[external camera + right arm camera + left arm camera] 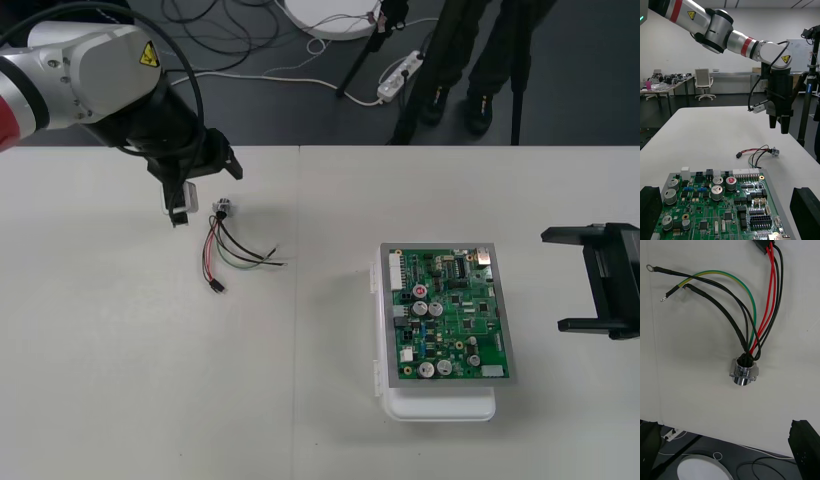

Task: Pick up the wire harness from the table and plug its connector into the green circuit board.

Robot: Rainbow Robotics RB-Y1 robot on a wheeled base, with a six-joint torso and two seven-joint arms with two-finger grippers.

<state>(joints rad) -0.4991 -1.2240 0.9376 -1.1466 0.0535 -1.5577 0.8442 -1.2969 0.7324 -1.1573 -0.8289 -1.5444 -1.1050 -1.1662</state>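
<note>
Green circuit board point(450, 315) sits on the bench point(120, 380), well apart from the wire harness point(232, 248) lying loose.

Front: left pincer point(181, 212) hovers just beside the metal socket point(222, 207). Right pincer point(600, 280) is parked open.

Right wrist: left pincer is above the harness, clear of it.

Left wrist: fingers point(803, 450) are spread wide.

Step, as judged: approach for pickup. Next: descend, centre and close on the harness.

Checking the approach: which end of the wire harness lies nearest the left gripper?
The round metal socket, just beside the open left gripper. The small black plug lies farther off, at the opposite end.
</note>
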